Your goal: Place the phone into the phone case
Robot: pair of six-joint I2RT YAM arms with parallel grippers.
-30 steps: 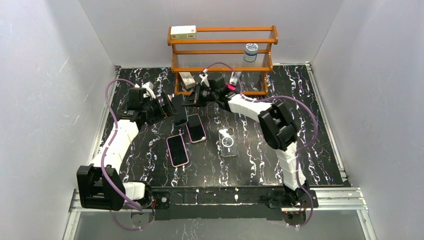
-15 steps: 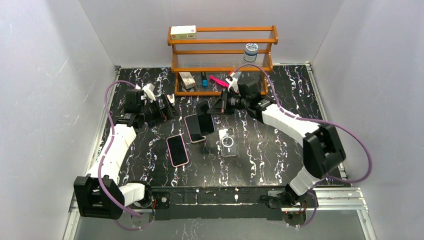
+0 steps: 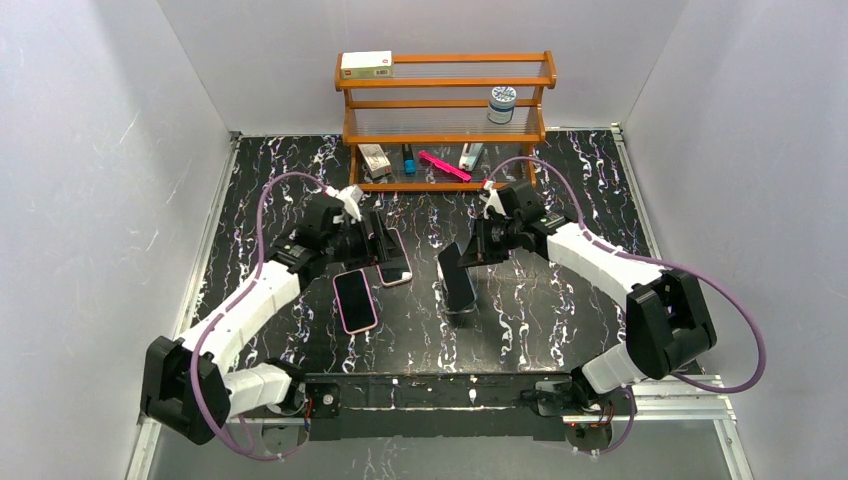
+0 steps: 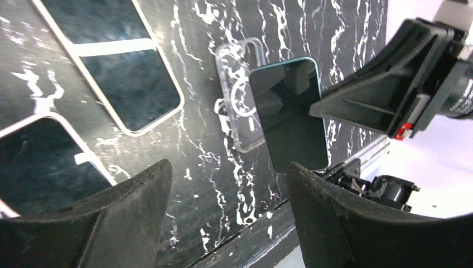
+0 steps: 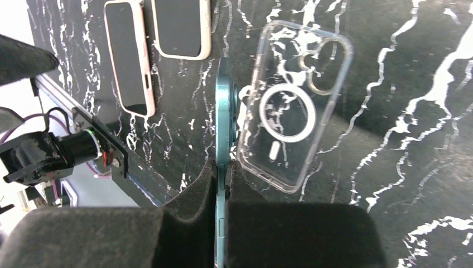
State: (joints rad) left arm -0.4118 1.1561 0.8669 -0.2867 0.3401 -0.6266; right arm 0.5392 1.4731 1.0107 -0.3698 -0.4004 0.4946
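Teal, glossy and slab-thin, the phone is clamped by its faces in the closed right end effector. It stands on edge at mid-frame of the wrist view, just left of the clear, round-cornered case lying flat on the black white-veined worktop. Seating it well probably means rolling the rigid phone flat, matching its camera corner to the cut-out at the case's upper right, tucking one long edge under the pliant lip and then pressing evenly. The left end effector hangs wide open and empty above two pale-rimmed phones.
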